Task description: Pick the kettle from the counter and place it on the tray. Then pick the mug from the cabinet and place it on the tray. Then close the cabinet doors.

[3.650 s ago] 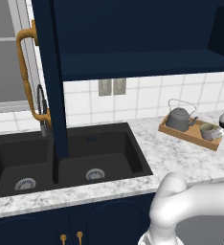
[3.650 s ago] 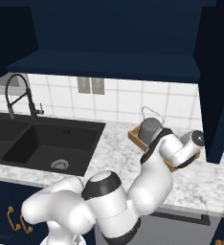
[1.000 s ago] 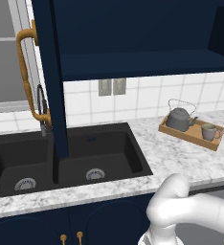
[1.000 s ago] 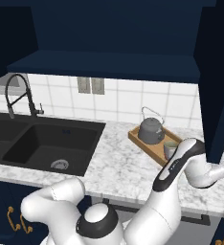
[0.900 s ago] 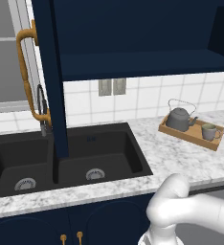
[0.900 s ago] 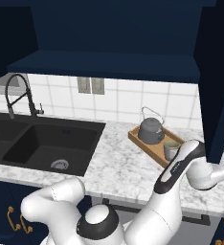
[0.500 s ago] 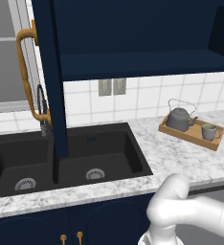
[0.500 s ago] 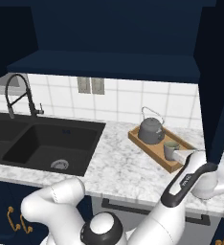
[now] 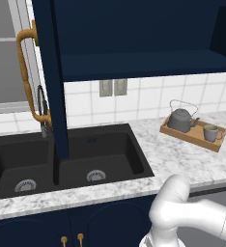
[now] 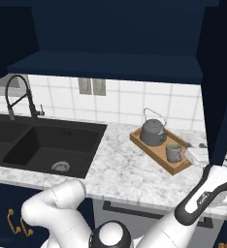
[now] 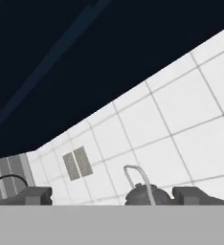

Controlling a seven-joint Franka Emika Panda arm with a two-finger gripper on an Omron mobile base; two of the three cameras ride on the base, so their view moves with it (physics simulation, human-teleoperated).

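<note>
Scene: a rendered kitchen with a speckled marble worktop (image 10: 120, 169), a black double sink (image 9: 66, 159) and a dark navy wall cabinet (image 10: 110, 36) above.

Kettle: the kettle (image 10: 153, 131) stands upright on the tray (image 10: 156, 152), at the tray's back end.

Mug: the mug (image 10: 173, 152) stands on the same tray, just beside the kettle at its front end, not touching it as far as can be told.

Step in hand: judged from how things lie, both placings look done and only the cabinet doors are left to close.

Doors: the left door (image 9: 49, 77) stands swung out, seen edge-on over the sink, its long brass-orange handle (image 9: 28, 77) running up and down. The right door (image 10: 222, 82) hangs open at the right edge of the right base view.

Jaws: the jaws (image 11: 111, 194) show as two dark tips at the bottom of the hand view, with a clear gap and nothing between them, so they read as released.

Key relation: the arm's end sits raised over the worktop by the tray's front end, and the right door's lower edge lies just above and close to it. The left door is well apart, across the sink.

Door axis: tall and vertical, so the push would go sideways against its panel.

Ahead of the jaws: white wall tiles, a wall outlet (image 11: 77, 163), the kettle's top and the dark cabinet underside.
</note>
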